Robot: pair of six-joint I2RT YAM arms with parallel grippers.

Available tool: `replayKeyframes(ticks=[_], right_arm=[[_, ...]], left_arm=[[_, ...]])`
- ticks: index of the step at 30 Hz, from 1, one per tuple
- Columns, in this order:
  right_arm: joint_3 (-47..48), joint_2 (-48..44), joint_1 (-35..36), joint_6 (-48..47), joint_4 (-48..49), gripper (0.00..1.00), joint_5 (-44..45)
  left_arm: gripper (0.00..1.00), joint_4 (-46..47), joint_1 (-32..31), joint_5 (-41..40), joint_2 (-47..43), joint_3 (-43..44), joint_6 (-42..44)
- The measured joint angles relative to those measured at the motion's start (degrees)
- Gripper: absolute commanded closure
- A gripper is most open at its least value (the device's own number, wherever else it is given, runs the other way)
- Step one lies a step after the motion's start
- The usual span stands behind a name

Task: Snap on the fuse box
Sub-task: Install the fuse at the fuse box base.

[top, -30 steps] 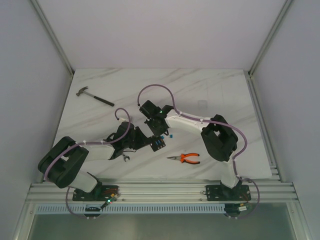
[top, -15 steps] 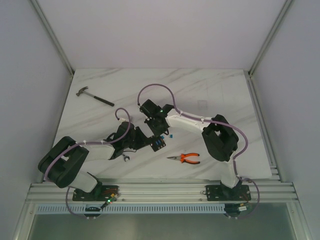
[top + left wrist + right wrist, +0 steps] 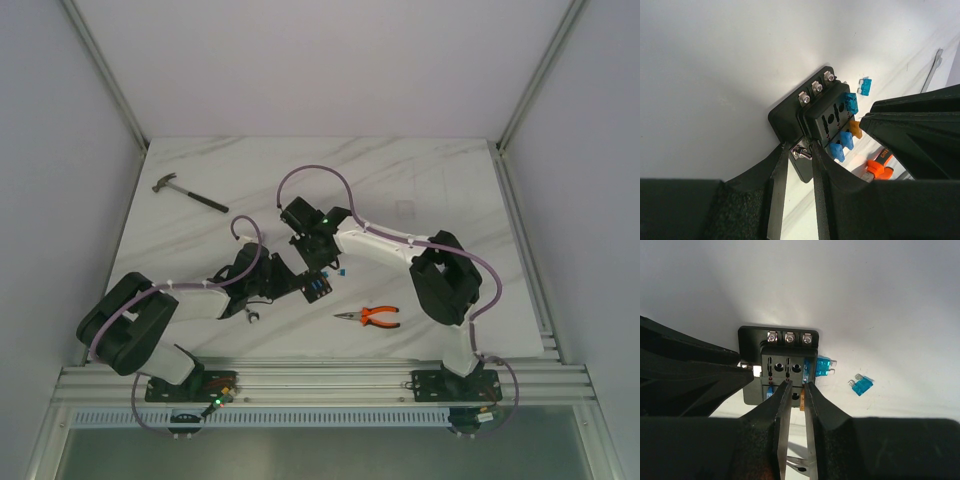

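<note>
Surface: white veined marble bench [image 3: 440, 180], pale walls around; hammer [image 3: 188, 193] upper left.
Box: fuse box [image 3: 317, 288] lies flat mid-frame, between both arms.
Left: left tool [image 3: 796, 152] clenched on the box's near edge, at a terminal screw.
Right: right tool [image 3: 796, 387] nearly closed over the slots; whether it holds anything, I cannot tell.
Risk: an off-centre push could tilt the box out of the pinch.

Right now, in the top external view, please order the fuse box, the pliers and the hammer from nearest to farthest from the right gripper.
1. The fuse box, right at the fingertips of the right gripper.
2. The pliers, nearer the arm bases, to the right.
3. The hammer, far back left.
</note>
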Motion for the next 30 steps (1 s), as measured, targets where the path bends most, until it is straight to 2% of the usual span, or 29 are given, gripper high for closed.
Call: replayKeyframes(ticks=[10, 17, 30], right_arm=[[0.00, 1.51, -0.26, 0.17, -0.59, 0.84, 0.00], [0.00, 2.01, -0.28, 0.17, -0.79, 1.00, 0.68], [1.33, 3.58, -0.20, -0.55, -2.19, 1.00, 0.96]], left_arm=[[0.65, 0.02, 0.00, 0.04, 0.11, 0.04, -0.02], [0.65, 0.00, 0.00, 0.09, 0.20, 0.13, 0.00], [0.65, 0.02, 0.02, 0.20, 0.31, 0.13, -0.02]])
